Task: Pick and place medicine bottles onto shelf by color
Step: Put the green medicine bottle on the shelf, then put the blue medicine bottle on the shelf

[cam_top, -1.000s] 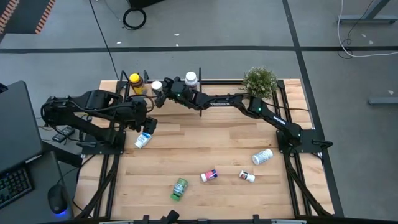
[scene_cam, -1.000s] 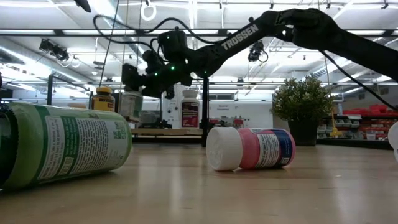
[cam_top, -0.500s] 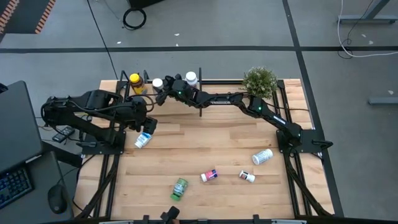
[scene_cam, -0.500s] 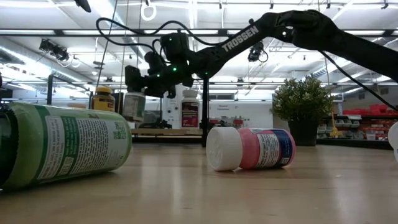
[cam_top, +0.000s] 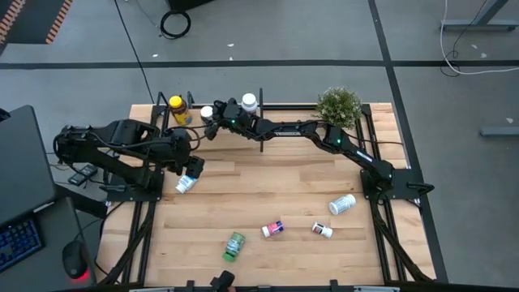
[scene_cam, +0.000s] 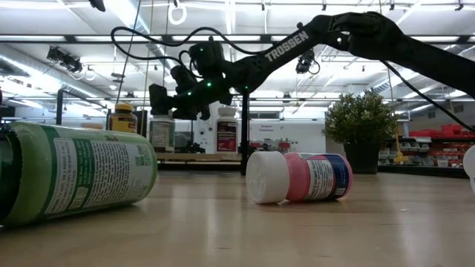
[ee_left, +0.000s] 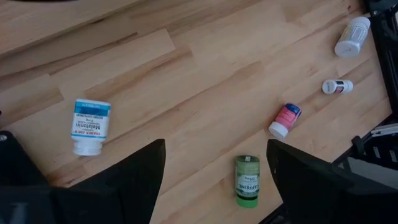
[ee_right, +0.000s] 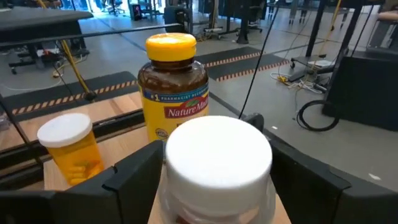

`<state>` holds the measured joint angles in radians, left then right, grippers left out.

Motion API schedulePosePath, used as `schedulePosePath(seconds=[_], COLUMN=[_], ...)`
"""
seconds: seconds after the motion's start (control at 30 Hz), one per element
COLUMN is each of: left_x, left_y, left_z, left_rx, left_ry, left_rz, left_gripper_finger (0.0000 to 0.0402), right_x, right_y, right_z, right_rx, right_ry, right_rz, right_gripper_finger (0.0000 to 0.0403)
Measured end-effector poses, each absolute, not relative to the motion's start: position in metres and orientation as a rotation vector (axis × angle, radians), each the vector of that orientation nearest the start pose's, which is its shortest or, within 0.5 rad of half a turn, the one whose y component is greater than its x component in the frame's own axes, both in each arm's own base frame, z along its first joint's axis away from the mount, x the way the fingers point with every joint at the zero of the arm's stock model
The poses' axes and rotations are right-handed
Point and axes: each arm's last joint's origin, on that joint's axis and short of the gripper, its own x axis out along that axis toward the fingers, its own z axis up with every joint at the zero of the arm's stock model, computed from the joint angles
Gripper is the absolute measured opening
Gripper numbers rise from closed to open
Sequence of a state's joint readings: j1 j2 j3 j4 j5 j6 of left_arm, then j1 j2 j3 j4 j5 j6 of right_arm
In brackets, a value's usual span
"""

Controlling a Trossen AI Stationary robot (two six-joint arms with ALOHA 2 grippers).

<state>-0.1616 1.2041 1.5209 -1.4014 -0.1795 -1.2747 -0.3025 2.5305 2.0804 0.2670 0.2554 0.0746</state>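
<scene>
Four bottles stand on the shelf (cam_top: 276, 106), five lie on the counter (cam_top: 276, 182). The right end effector (cam_top: 208, 114) straddles a white-capped bottle (ee_right: 217, 163), grip unclear. The left end effector (cam_top: 191, 165) hangs open, empty.

Green bottle (scene_cam: 74, 172) and pink bottle (scene_cam: 300, 177) lie on the table (scene_cam: 245, 230); right gripper (scene_cam: 165, 100) above a white bottle (scene_cam: 162, 134) standing on the shelf (scene_cam: 200, 157).
</scene>
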Motion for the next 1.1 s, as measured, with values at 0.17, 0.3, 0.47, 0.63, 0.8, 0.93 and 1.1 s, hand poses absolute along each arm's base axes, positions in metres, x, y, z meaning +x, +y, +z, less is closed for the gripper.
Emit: schedulePosePath(seconds=[0.17, 0.3, 0.47, 0.63, 0.8, 0.93, 1.1], left_x=[0.183, 0.183, 0.183, 0.188, 0.193, 0.199, 0.202], left_y=[-0.025, -0.024, -0.024, -0.024, -0.024, -0.025, -0.025], left_z=[0.398, 0.398, 0.396, 0.395, 0.393, 0.392, 0.390], left_rx=[-0.968, -0.981, -0.968, -0.956, -0.957, -0.961, -0.970], left_ry=[0.885, 0.878, 0.866, 0.850, 0.842, 0.831, 0.832], left_rz=[0.680, 0.691, 0.712, 0.729, 0.737, 0.734, 0.745], left_gripper_finger=[0.0286, 0.0286, 0.0286, 0.0286, 0.0286, 0.0286, 0.0286], right_x=[0.550, 0.550, 0.544, 0.539, 0.530, 0.524, 0.518], right_y=[-0.173, -0.167, -0.165, -0.164, -0.160, -0.158, -0.154], right_z=[0.187, 0.193, 0.221, 0.238, 0.248, 0.234, 0.239], right_rx=[0.028, -0.016, -0.029, -0.052, 0.014, 0.101, 0.133], right_ry=[0.183, 0.194, 0.161, 0.177, 0.280, 0.414, 0.480], right_rz=[-0.548, -0.536, -0.546, -0.546, -0.549, -0.563, -0.566], right_gripper_finger=[0.0292, 0.0293, 0.0292, 0.0291, 0.0291, 0.0291, 0.0291])
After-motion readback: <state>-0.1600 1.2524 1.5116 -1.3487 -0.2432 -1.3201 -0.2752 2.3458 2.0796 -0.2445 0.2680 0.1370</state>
